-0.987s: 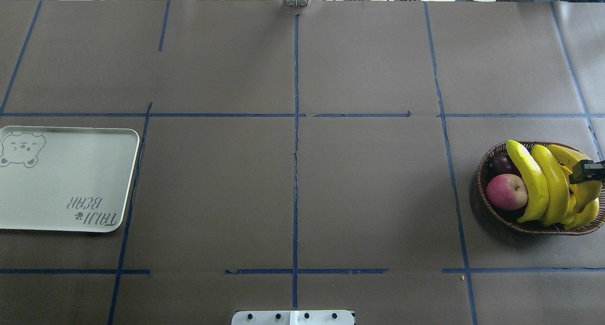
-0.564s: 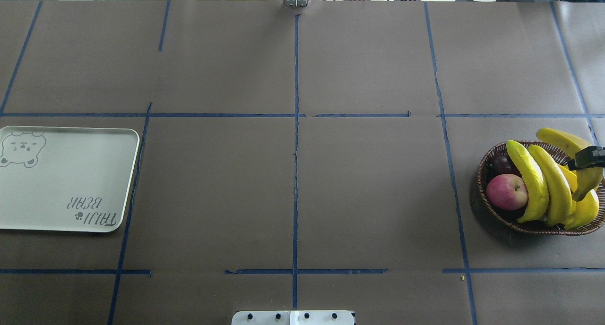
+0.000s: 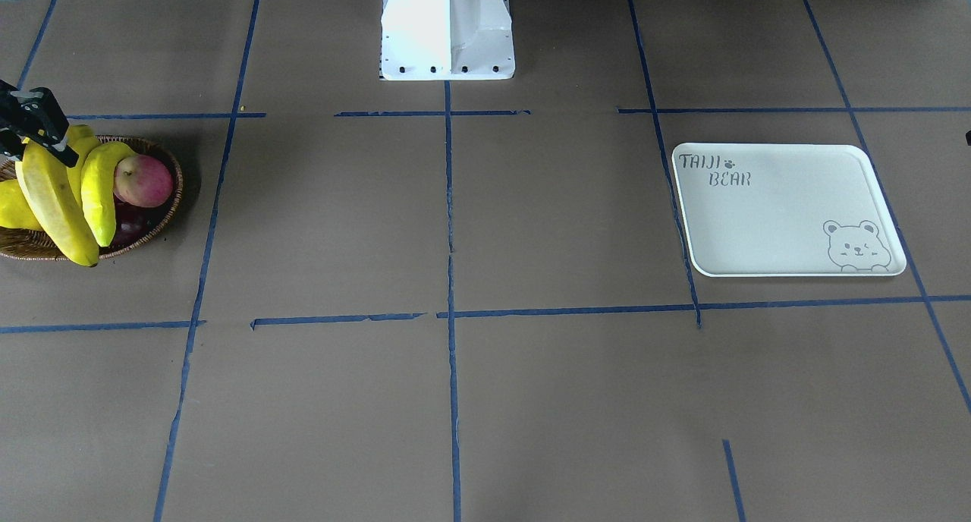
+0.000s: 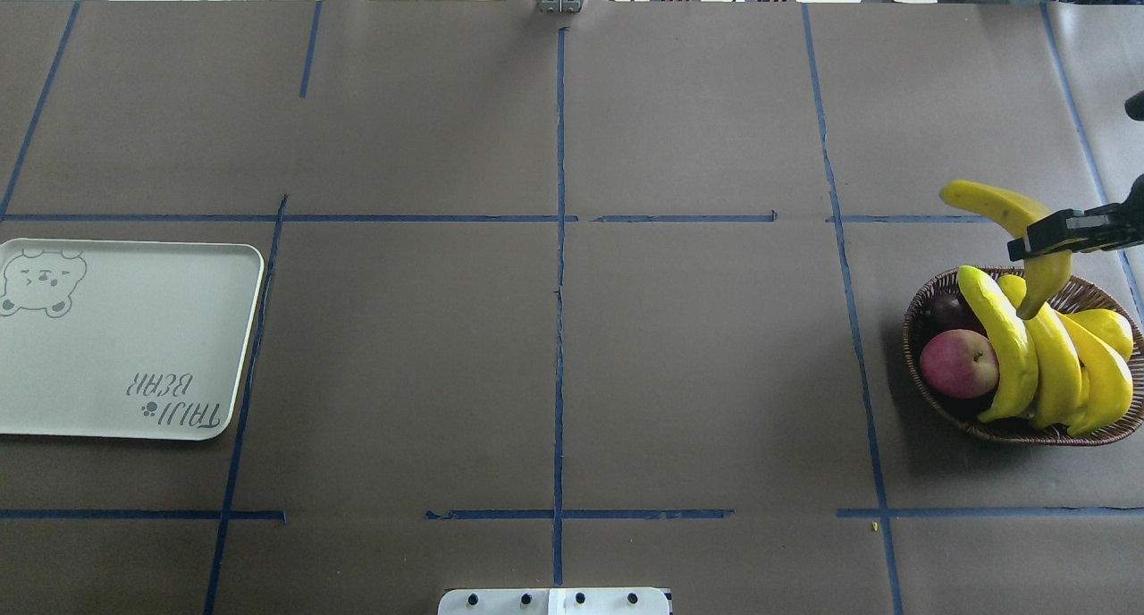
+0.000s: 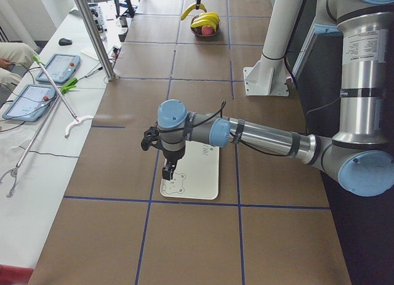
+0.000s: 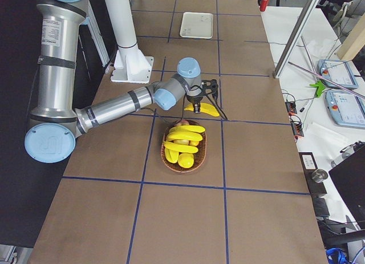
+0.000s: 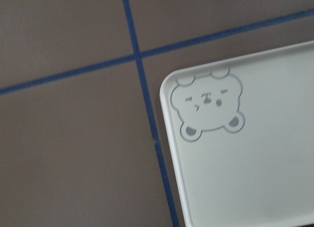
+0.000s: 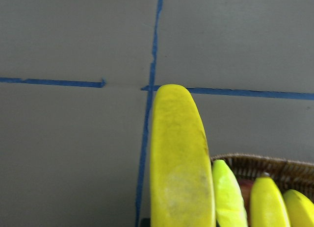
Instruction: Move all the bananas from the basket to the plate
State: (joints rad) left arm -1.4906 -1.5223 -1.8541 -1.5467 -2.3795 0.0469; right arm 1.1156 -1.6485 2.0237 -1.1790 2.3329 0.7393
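My right gripper [image 4: 1030,242] is shut on one banana [image 4: 990,201], which hangs in the air over the far rim of the brown wicker basket [image 4: 912,333]. The front view shows the same gripper [image 3: 34,124] and held banana [image 3: 53,203] at the left edge. The other bananas [image 4: 1008,351] lie side by side in the basket. The off-white plate [image 4: 125,338] with the bear drawing lies far to the left with nothing on it. My left gripper [image 5: 167,170] hovers over the plate's bear corner [image 7: 208,107]; I cannot tell whether it is open or shut.
A red apple [image 4: 958,363] and a dark purple fruit [image 4: 947,311] share the basket with the bananas. The white robot base [image 3: 447,29] stands at the table's near edge. Blue tape lines cross the brown table cover. A person's hand and tablets [image 5: 43,82] are at a side table.
My right gripper has lifted the banana out of the basket, up and toward the far side and a little left. The bananas left in the basket have settled slightly.
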